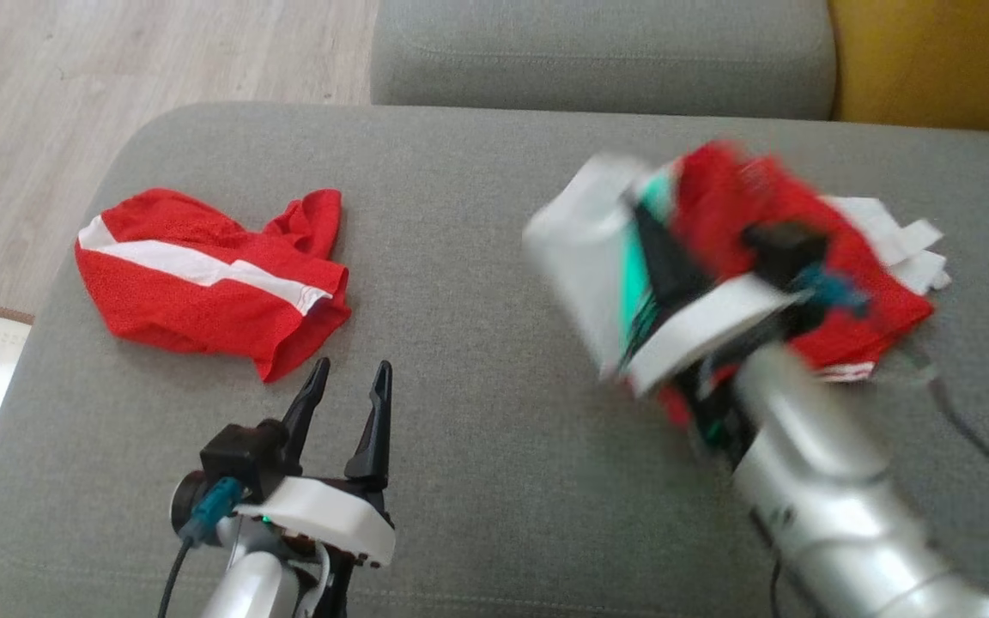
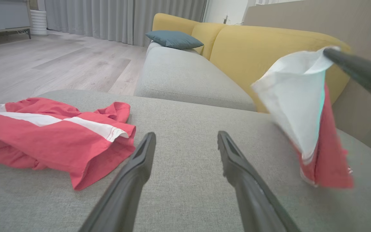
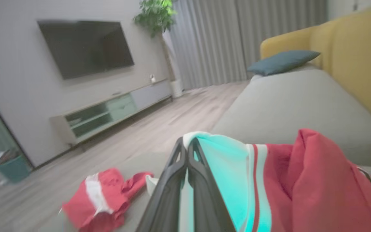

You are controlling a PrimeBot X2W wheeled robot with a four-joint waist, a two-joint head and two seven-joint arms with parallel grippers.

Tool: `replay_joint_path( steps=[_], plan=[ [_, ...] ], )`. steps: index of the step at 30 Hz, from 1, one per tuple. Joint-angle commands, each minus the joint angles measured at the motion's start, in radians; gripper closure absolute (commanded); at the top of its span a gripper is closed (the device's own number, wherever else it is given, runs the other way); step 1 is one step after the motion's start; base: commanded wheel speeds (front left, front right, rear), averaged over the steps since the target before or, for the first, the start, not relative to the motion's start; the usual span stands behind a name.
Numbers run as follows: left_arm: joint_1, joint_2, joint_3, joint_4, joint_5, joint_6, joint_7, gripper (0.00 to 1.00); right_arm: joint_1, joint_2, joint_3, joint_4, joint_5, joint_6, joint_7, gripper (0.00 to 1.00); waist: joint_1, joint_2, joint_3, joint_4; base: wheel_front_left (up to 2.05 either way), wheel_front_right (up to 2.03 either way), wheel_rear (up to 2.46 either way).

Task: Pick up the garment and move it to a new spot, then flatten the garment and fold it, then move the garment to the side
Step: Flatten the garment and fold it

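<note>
Right tool (image 3: pixel 185 146): fingers pinched on the red and white garment (image 1: pixel 722 215), held up over the right side of the grey sofa seat (image 1: pixel 477 283).
Left tool (image 1: pixel 351 371): fingers spread, empty, near the red shorts (image 1: pixel 203 283).

Sofa seat (image 1: pixel 494 429): coarse grey woven cloth is seen, matt. Garment (image 2: pixel 298 106): soft, limp cloth is noted, without sheen. Red shorts (image 1: pixel 194 283): a fine mesh-like knit is observed, matt. Left claw (image 1: pixel 351 369): matt dark plastic is recorded. Right forearm (image 1: pixel 812 463): a smooth silvery shell is seen, slightly glossy. Floor (image 1: pixel 117 60): pale wood-grain boards are noted.
</note>
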State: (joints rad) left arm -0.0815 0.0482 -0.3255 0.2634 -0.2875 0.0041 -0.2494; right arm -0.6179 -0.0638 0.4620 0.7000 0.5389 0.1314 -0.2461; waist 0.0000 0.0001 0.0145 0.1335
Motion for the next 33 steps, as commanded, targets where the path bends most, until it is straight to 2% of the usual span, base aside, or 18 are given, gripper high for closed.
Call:
replay_joint_path(
  steps=[1, 2, 3, 4, 8, 12, 17, 21, 22, 29, 33],
  plan=[
    [-0.019, 0.002, 0.03, -0.029, -0.003, 0.003, -0.012, 0.0, 0.014, 0.013, 0.084, -0.038, 0.013, -0.001, 0.027, 1.0, 0.0, -0.0001, -0.008, -0.002, 0.0, 0.0, 0.0],
    [-0.015, 0.002, 0.031, -0.029, -0.003, 0.003, -0.012, 0.0, 0.026, 0.013, 0.123, -0.034, 0.007, -0.001, 0.044, 1.0, 0.0, -0.0001, -0.011, -0.002, 0.0, 0.0, 0.0],
    [-0.012, 0.002, 0.03, -0.029, -0.002, 0.003, -0.012, 0.0, 0.037, 0.013, 0.163, -0.032, -0.001, -0.001, 0.056, 0.86, 0.0, -0.0001, -0.013, -0.002, 0.0, 0.0, 0.0],
    [-0.01, 0.002, 0.028, -0.029, -0.002, 0.003, -0.012, 0.0, 0.05, 0.013, 0.196, -0.036, 0.011, -0.001, 0.064, 0.0, 0.0, -0.0001, -0.015, -0.001, 0.0, 0.0, 0.0],
    [-0.006, 0.002, 0.023, -0.031, -0.006, 0.007, -0.012, 0.0, 0.08, 0.013, 0.263, -0.028, 0.045, -0.001, 0.087, 0.0, 0.0, -0.0001, -0.023, -0.006, 0.0, 0.0, 0.0],
    [-0.001, 0.002, 0.031, -0.037, -0.008, 0.012, -0.012, 0.0, 0.087, 0.013, 0.221, 0.012, 0.014, -0.001, 0.061, 0.0, 0.0, -0.0001, -0.033, -0.026, 0.0, 0.0, 0.0],
    [0.007, 0.002, 0.046, -0.047, -0.013, 0.014, -0.012, 0.0, 0.122, -0.019, 0.089, 0.033, -0.061, -0.001, 0.019, 0.0, 0.0, -0.0001, -0.053, -0.066, 0.0, 0.0, 0.0],
    [0.009, 0.002, 0.053, -0.063, -0.022, 0.019, -0.012, 0.0, 0.191, -0.044, -0.054, 0.003, -0.142, -0.001, -0.002, 0.0, 0.0, -0.0001, -0.066, -0.101, 0.0, 0.0, 0.0],
    [0.009, 0.002, 0.053, -0.063, -0.022, 0.019, -0.012, 0.0, 0.191, -0.044, -0.054, 0.003, -0.142, -0.001, -0.002, 0.0, 0.0, -0.0001, -0.066, -0.101, 0.0, 0.0, 0.0],
    [0.019, 0.002, 0.057, -0.084, -0.043, 0.033, -0.012, 0.0, 0.383, -0.013, -0.279, -0.149, -0.293, -0.001, -0.013, 0.0, 0.0, -0.0001, -0.065, -0.156, 0.0, 0.0, 0.0],
    [0.022, 0.002, 0.05, -0.082, -0.045, 0.034, -0.012, 0.0, 0.469, 0.007, -0.339, -0.232, -0.348, -0.001, -0.013, 0.0, 0.0, -0.0001, -0.059, -0.172, 0.0, 0.0, 0.0]
  ],
)
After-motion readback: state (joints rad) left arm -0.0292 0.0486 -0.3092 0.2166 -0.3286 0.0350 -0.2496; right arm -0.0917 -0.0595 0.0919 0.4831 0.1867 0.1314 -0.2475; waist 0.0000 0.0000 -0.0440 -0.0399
